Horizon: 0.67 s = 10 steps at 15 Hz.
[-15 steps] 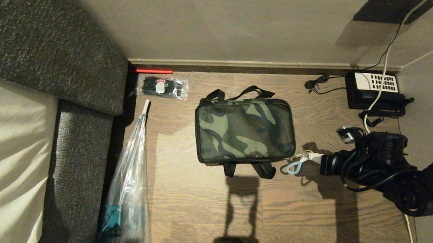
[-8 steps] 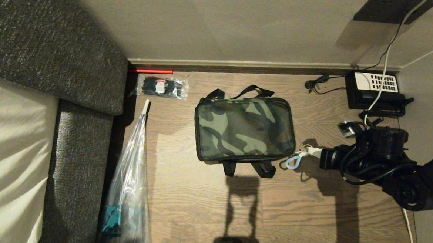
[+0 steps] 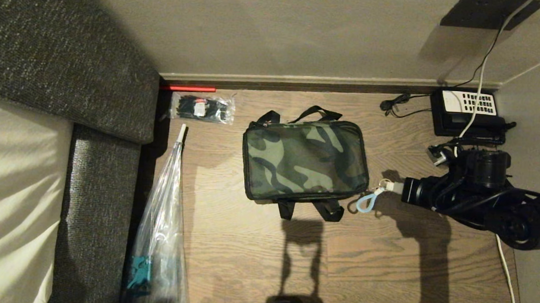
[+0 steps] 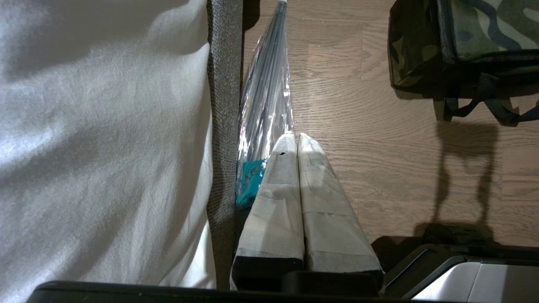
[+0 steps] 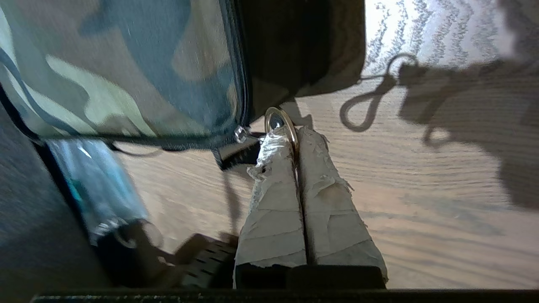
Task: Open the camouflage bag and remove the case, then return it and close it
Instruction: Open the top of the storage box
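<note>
The camouflage bag lies zipped shut on the wood floor, straps out at front and back. My right gripper is at its near right corner, shut on a metal ring that is linked to the grey zipper pull. A light blue loop dangles from the ring. In the right wrist view the bag fills the area beside my right gripper. My left gripper is parked, shut and empty, high beside the sofa. The case is in plain view.
A black telephone with cords stands by the wall at the back right. A folded clear umbrella lies along the sofa. A packet of black cable ties sits near the baseboard. A white cable runs past my right arm.
My right arm has swung a little toward the wall and its wrist has rolled, carrying the ring and blue loop along. The bag stays shut and in place.
</note>
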{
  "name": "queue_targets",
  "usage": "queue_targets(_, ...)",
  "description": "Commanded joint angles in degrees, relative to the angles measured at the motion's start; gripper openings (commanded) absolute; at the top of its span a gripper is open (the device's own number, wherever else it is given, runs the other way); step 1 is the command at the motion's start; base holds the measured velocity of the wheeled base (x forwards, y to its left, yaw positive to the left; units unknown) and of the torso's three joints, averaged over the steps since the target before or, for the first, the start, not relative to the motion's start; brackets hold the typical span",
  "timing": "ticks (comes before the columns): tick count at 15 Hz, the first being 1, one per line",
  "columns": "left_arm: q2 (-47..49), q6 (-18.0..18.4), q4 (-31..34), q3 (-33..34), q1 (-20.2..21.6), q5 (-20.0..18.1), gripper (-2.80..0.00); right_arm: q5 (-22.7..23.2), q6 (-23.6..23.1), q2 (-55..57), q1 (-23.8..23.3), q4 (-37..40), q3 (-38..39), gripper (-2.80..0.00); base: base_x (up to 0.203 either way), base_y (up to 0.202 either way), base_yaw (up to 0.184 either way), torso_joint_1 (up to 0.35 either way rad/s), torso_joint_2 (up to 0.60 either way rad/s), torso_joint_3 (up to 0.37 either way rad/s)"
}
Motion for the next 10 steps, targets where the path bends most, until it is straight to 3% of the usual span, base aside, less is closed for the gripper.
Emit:
queue_targets(1, -0.1, 0.0, 0.0, 0.0, 0.0, 0.0, -2.80, 0.1, 1.4, -1.1, 0.1, 1.9, -2.6, -2.80, 0.000, 0.000, 0.000, 0.000, 0.00, 0.000)
queue_targets(7, -0.1, 0.0, 0.0, 0.0, 0.0, 0.0, -2.80, -0.7, -0.3, -0.4, 0.0, 7.8, -4.3, -2.80, 0.000, 0.000, 0.000, 0.000, 0.00, 0.000)
queue_targets(10, -0.1, 0.0, 0.0, 0.0, 0.0, 0.0, -2.80, -3.1, -0.5, -0.4, 0.0, 9.8, -6.1, -2.80, 0.000, 0.000, 0.000, 0.000, 0.00, 0.000)
